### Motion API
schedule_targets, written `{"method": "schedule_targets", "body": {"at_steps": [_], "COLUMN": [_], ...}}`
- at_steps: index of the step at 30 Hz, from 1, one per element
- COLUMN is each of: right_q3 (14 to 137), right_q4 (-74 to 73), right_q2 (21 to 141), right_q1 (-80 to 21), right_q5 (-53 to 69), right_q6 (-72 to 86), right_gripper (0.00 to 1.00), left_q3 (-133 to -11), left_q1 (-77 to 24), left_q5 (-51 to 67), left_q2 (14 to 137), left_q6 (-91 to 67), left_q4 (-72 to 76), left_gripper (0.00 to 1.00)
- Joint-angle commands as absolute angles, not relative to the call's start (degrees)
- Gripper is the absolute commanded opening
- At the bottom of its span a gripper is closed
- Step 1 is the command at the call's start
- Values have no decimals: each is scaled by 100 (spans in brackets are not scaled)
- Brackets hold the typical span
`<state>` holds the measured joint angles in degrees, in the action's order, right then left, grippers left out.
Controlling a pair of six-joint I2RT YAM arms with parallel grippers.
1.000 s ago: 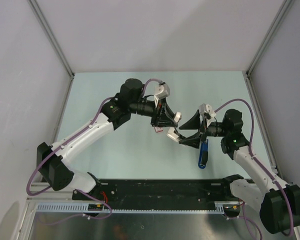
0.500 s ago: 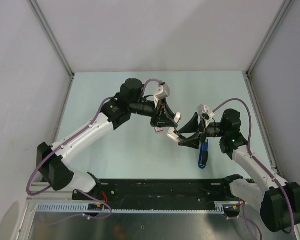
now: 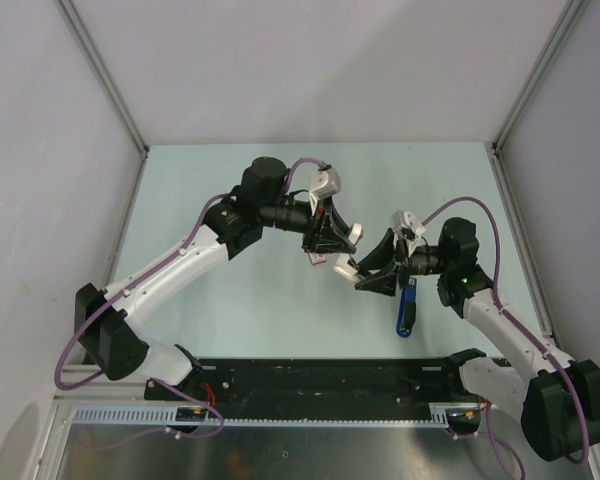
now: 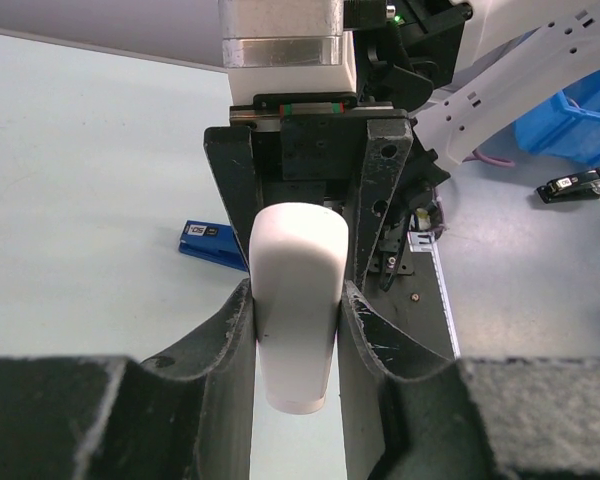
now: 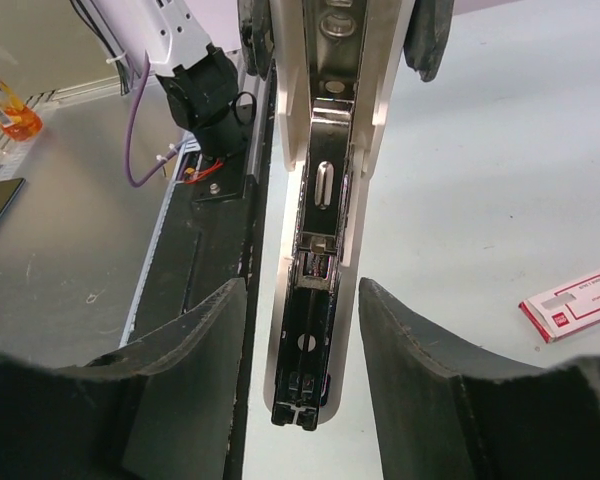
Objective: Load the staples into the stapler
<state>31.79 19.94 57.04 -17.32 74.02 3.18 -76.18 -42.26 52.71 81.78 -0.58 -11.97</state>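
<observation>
From above, the left gripper has its jaws clenched on a white stapler, held off the pale bench near its middle. The right gripper meets the stapler's free end from the right. A pink-and-white staple box lies on the bench just under the left jaws, and a blue stapler with a black end lies beside the right wrist, apart from both grippers. The left wrist camera shows the white stapler pinched between both pads, its rounded end towards the lens, with the blue stapler flat on the bench behind. From the right wrist, the white stapler is open, its metal channel bare; whether staples sit in it I cannot tell. The right jaws stand parted on either side of its end, a gap on each side. The box lies to the right.
</observation>
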Motion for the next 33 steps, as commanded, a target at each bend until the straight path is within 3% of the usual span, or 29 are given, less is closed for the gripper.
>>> {"method": "schedule_targets", "body": {"at_steps": [1,11,26,33], "right_q3": [3199,3199,3199,3199], "right_q4": [1995,1978,1958,1906], "right_q2": [5725,5780,5801,5809], "right_q1": [-1781,-1838,-1882,-1884], "right_q5": [7421,7420,7553,7465], "right_q6": [231,231,232,255], "right_gripper": [52,41,44,28], "left_q3": [-7900,-7934,-7972,-7982], "left_q1": [-4246,-4240,-4227,-4215], "left_q5": [5250,5239,5243,5250], "left_q2": [8124,8139,8157,8164], "left_q6": [-9,-9,-9,-9], "left_q4": [-1075,-1082,-1095,-1096], "left_gripper": [0,0,0,0]}}
